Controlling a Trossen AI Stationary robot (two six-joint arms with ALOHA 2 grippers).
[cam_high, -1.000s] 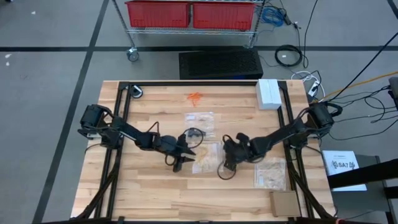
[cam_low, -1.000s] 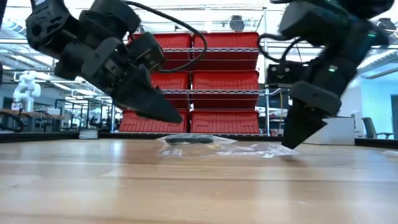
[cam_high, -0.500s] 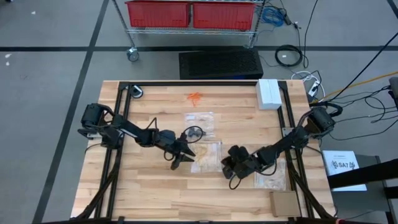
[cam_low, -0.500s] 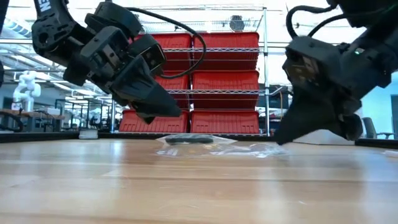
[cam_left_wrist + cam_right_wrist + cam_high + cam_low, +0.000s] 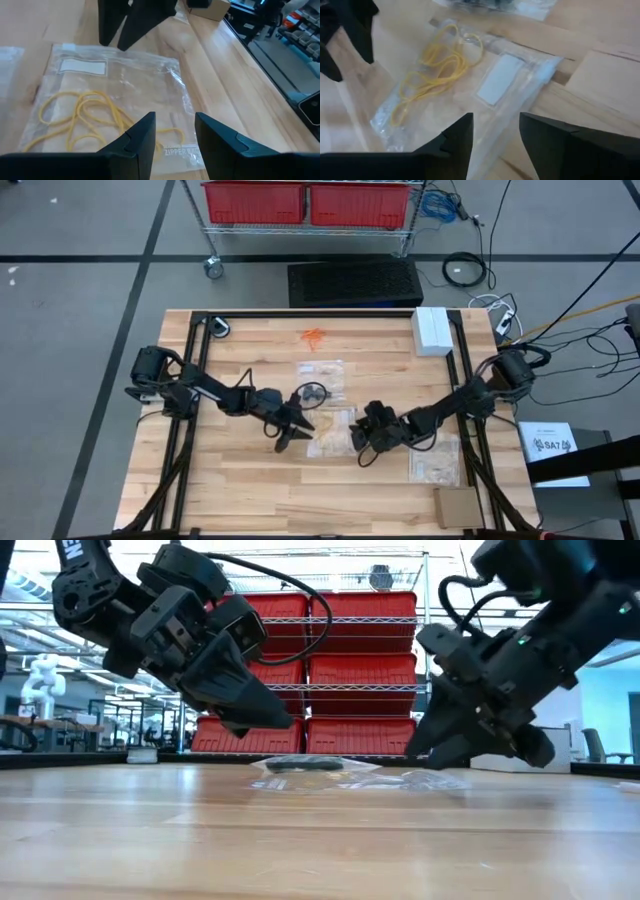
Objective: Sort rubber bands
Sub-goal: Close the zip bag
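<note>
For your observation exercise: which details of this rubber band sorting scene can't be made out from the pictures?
- High view: orange rubber bands too small to count.
- Low view: bag contents hidden, seen edge-on.
- Left wrist view: yellow rubber bands partly hidden behind the left gripper.

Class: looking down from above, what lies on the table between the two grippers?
In the high view, a clear bag holding yellow rubber bands lies between the left gripper and right gripper.

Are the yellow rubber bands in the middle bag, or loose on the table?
In the bag: the yellow rubber bands lie under the clear film of the zipper bag, which lies flat.
</note>
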